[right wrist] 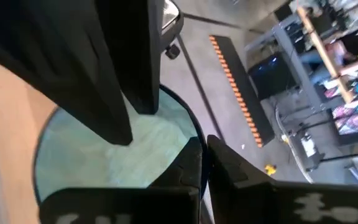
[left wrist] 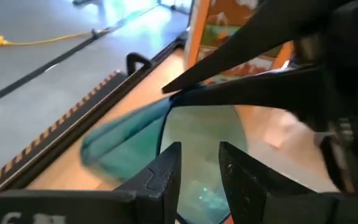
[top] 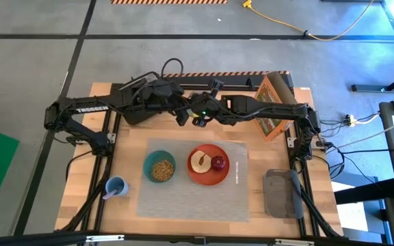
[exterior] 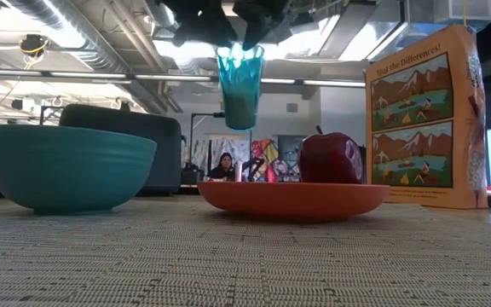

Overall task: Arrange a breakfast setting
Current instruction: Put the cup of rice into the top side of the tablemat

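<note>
The translucent green glass (exterior: pixel 239 85) hangs upright in the air over the far part of the table. Both grippers meet at its rim. My right gripper (right wrist: pixel 204 149) is shut on the rim. My left gripper (left wrist: pixel 199 149) is a little open, with both fingers over the glass's mouth. On the grey placemat (top: pixel 193 201) stand the teal bowl (top: pixel 160 167) and the orange-red plate (top: pixel 208 179). The plate holds the toast slice (top: pixel 198 161) and the red apple (top: pixel 219 162). The slim pale utensil (top: pixel 237 171) lies to the right of the plate. My right gripper pinches the glass's rim (right wrist: pixel 194 134) between its two fingers, one finger inside the glass and one outside. The fingers come from above. The glass hangs upright below them, clear of the table. Whether my left gripper touches the rim, I cannot tell.
The tall orange cereal box (top: pixel 272 106) stands at the far right. The grey bin (top: pixel 282 193) sits at the near right beside the placemat. A blue cup (top: pixel 115 186) stands at the near left. Bare wood lies between the placemat's far edge and the arms.
</note>
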Tool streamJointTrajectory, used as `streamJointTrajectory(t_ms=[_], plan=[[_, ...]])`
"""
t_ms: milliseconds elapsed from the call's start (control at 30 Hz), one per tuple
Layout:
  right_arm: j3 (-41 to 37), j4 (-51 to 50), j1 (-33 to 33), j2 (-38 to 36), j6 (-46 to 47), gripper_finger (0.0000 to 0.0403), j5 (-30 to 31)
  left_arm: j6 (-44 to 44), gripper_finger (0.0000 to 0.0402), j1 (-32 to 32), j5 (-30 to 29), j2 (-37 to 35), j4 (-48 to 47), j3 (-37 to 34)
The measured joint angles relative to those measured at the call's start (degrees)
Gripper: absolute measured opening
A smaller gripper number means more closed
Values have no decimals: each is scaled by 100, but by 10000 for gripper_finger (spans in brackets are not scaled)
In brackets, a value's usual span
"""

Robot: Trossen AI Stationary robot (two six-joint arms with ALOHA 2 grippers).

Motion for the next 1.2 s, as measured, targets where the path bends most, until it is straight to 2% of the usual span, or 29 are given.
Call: streamJointTrajectory(t_ms=[167,567,1000,1200], plan=[[0,159,112,0,-306,1,267,-2,104,6,-471,54,-96,0],[0,354,185,0,-518,1,481,98,105,-178,-1119,15,28,0],[0,316,101,0,-552,1,486,352,163,-447,-1798,10,252,-7],[0,319,101,0,-913,1,493,515,168,-216,-1634,10,29,-6]])
